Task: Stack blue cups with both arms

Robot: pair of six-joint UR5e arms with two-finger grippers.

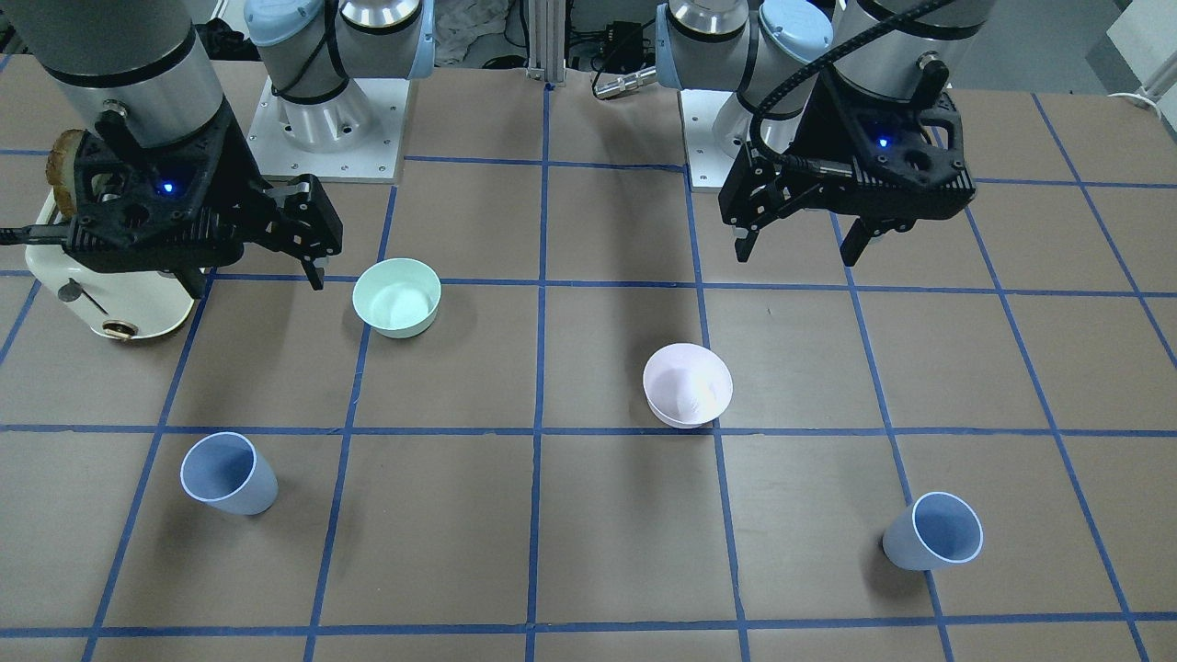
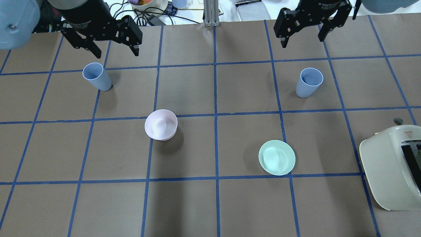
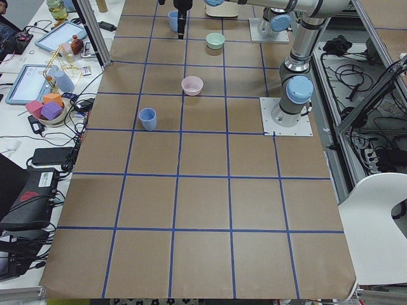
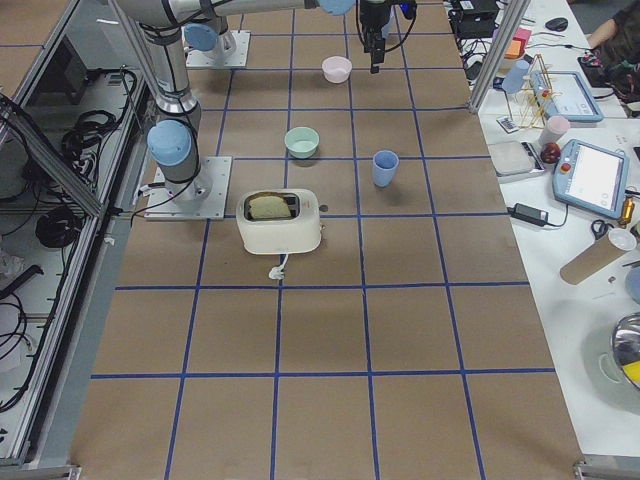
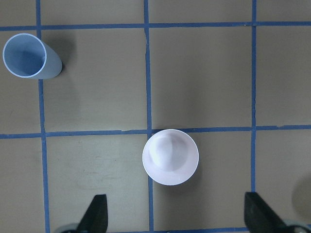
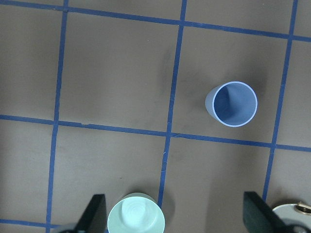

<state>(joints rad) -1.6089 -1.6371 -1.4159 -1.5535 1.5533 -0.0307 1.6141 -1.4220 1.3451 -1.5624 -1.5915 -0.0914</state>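
Left blue cup (image 2: 97, 76): stands upright on the desk (image 2: 246, 204), on the robot's left and on the half far from the robot's bases. Its base sits at a line of blue tape (image 2: 215, 98).
Right blue cup (image 2: 309, 82): upright as well, on the robot's right, in the same far row and well apart from its twin. Its base lies inside a tape square.
Look of the cups: both are small handleless tumblers in a pale periwinkle blue with a matte finish. They narrow toward the base, look darker blue inside, have a thin light rim, and are empty with the mouth up.
Left pincer (image 2: 115, 52): hangs in the air on the left blue cup's side, with the fingers spread wide and nothing between them. Its wrist view looks down on that cup and the pink bowl from well above.
Right pincer (image 2: 302, 39): also held above the desk on the right blue cup's side, with the fingers spread and nothing in them.
Pink bowl (image 2: 161, 124): pale, round and empty, resting on a tape crossing between the left blue cup and the robot, apart from the cup.
Mint-green bowl (image 2: 277, 157): wider and shallow, closer to the robot than the right blue cup and apart from it.
Toaster (image 2: 391, 171): cream-coloured, at the robot's far right near the right arm's base, with a bread slice (image 4: 265, 205) in its slot.
Desk: covered in brown paper, divided into squares by the blue tape.
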